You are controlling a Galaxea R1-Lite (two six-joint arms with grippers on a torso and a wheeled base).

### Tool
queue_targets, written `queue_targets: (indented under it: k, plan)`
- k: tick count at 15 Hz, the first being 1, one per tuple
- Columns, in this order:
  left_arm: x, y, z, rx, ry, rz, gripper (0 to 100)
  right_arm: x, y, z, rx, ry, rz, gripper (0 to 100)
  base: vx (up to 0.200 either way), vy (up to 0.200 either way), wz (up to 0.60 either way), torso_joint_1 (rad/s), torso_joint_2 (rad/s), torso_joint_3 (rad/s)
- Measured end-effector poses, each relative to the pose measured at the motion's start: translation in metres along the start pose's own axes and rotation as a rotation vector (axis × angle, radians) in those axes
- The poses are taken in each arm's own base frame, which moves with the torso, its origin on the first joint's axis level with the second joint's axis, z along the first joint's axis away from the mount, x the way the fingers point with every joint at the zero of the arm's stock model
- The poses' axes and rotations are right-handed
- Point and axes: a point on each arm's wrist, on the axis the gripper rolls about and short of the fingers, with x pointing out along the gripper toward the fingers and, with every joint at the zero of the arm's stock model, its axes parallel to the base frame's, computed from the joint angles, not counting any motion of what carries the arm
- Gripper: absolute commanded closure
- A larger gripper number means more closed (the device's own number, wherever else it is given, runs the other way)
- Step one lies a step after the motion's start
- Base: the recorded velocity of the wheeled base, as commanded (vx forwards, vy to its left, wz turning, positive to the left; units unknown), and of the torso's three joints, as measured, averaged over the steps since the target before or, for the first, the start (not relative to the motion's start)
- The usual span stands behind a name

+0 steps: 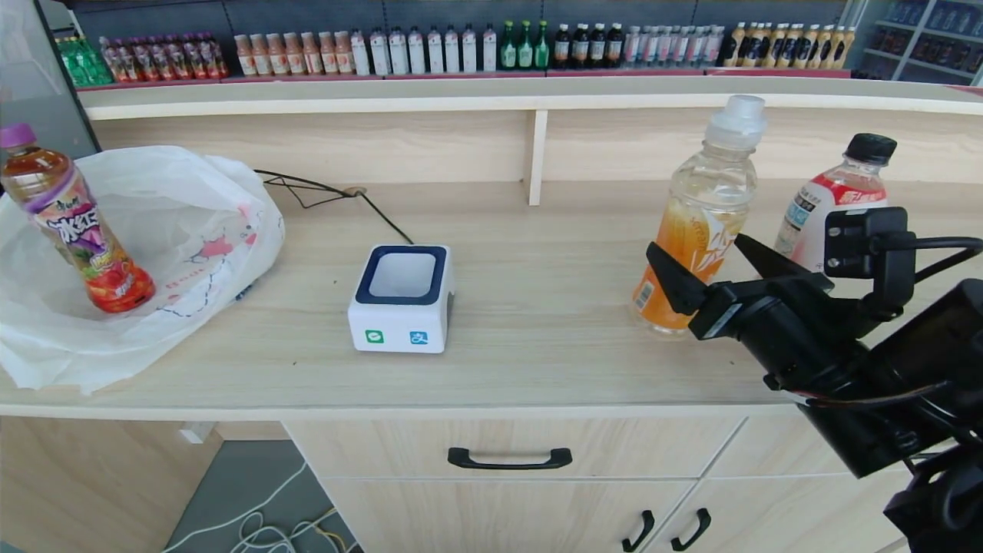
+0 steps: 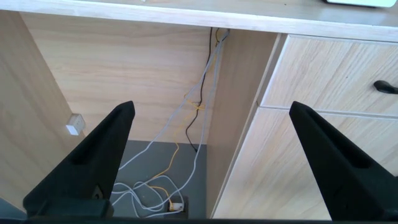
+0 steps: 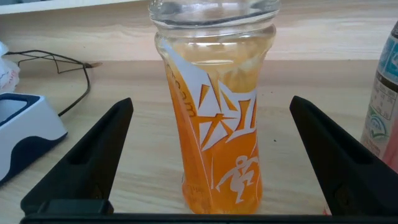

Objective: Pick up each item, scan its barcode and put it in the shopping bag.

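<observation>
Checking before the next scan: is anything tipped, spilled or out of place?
Nothing spilled. The purple-capped tea bottle leans tilted in the shopping bag; the orange drink bottle and black-capped bottle stand upright.

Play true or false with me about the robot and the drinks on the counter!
1. A purple-capped bottle is in the shopping bag. True.
2. The right arm's jaws are squeezing the orange bottle. False: they stand open, not gripping it.
3. The white scanner sits between the bag and the orange bottle. True.
4. The black-capped bottle lies on its side. False: it stands upright beside the orange bottle.
</observation>
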Motion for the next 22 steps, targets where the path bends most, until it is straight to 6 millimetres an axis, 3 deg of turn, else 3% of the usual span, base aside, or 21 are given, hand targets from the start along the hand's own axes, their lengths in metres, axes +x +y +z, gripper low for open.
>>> queue_targets:
  k: [12,22]
  plan:
    - [0.0,0.0,0.0,0.001,0.0,-0.001,0,0.024,0.005,-0.006,-0.032,-0.021,-0.025,0,0.0,0.0,0.0,0.0,0.0,0.0]
    - [0.0,0.0,0.0,0.001,0.0,-0.001,0,0.044,-0.001,-0.013,-0.046,-0.039,-0.061,0,0.0,0.0,0.0,0.0,0.0,0.0]
